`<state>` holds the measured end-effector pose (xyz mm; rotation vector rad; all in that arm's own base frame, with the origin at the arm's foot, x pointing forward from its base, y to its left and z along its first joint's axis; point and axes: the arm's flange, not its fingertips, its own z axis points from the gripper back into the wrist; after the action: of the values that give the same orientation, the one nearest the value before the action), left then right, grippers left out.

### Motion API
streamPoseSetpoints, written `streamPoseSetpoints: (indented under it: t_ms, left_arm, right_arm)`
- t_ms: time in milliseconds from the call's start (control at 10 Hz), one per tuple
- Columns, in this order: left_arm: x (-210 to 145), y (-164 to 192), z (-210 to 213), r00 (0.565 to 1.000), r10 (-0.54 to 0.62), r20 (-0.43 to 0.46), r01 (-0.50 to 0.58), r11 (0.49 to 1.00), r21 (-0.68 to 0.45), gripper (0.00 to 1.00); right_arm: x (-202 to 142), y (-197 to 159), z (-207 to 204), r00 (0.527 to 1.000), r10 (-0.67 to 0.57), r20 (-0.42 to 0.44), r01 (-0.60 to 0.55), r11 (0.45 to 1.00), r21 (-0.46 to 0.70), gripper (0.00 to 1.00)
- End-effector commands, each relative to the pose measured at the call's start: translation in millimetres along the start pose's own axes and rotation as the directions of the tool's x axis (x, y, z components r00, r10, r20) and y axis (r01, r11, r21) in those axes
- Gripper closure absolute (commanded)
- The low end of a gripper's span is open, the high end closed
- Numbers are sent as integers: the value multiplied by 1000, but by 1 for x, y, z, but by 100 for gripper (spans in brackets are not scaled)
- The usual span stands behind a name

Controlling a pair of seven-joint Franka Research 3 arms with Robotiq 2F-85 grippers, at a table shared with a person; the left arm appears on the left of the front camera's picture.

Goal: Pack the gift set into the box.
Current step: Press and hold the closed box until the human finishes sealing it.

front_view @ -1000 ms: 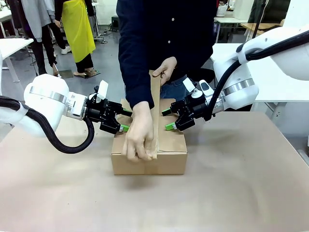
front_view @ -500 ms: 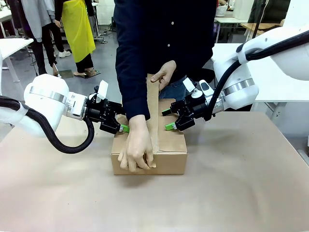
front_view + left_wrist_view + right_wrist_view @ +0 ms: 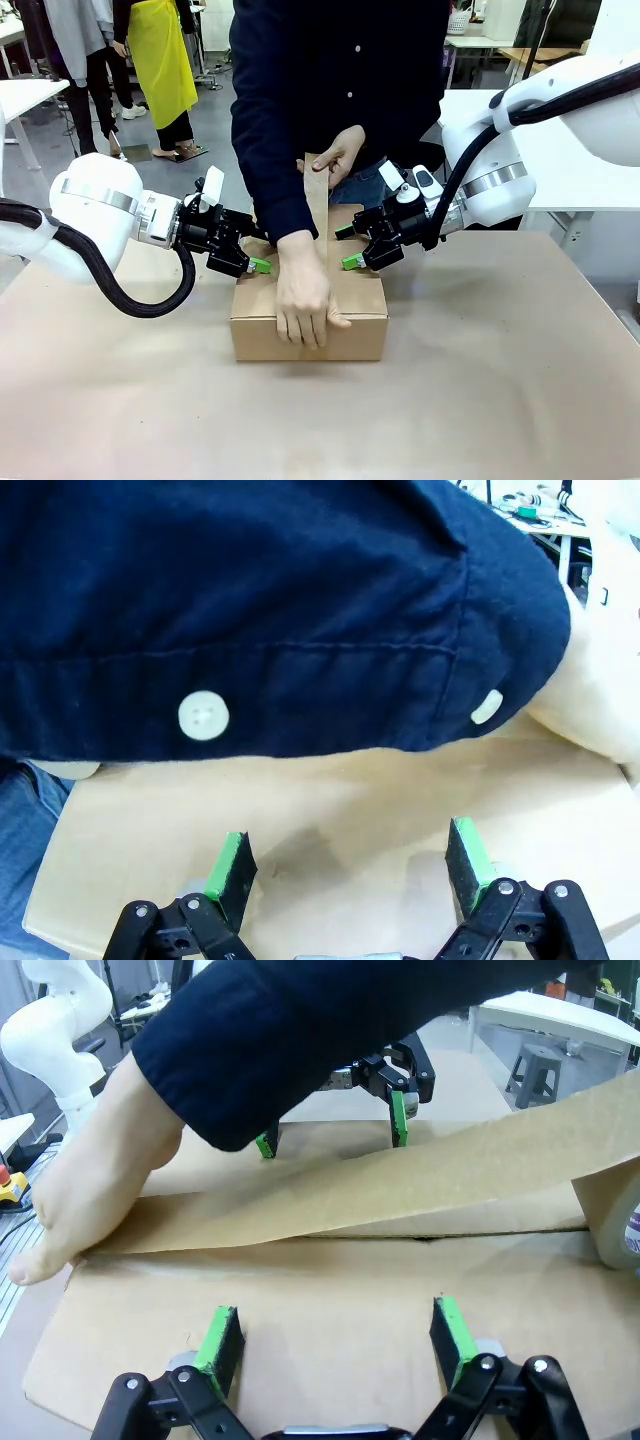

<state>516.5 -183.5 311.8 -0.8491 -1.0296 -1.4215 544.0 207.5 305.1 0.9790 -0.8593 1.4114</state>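
Both jaws stand wide and empty, left gripper (image 3: 257, 251) and right gripper (image 3: 347, 247) flanking the closed box (image 3: 350, 325); between them a person's hand (image 3: 308, 302) presses brown tape (image 3: 319, 215) down.

Matt brown corrugated cardboard box (image 3: 345, 300), brown paper tape (image 3: 400, 1185), dark cloth sleeve (image 3: 250, 610).

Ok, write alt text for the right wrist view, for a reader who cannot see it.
A person's hand presses a strip of brown paper tape along the seam of the closed box. The right gripper hangs open in the foreground, the left gripper open at the box's far side.
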Motion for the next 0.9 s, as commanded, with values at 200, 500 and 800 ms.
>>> streamPoseSetpoints:
  t_ms: [200, 500, 800]
  left_arm:
    - [-2, -1, 0, 1000, -13, -1, 13, 1000, 2, 0]
    - [-2, -1, 0, 1000, -13, -1, 13, 1000, 2, 0]
    - [-2, -1, 0, 1000, -13, -1, 13, 1000, 2, 0]
  right_arm:
    - [-2, 0, 0, 1000, 1, -6, -1, 1000, -3, 0]
    - [-2, 0, 0, 1000, 1, -6, -1, 1000, -3, 0]
    - [-2, 0, 0, 1000, 1, -6, -1, 1000, -3, 0]
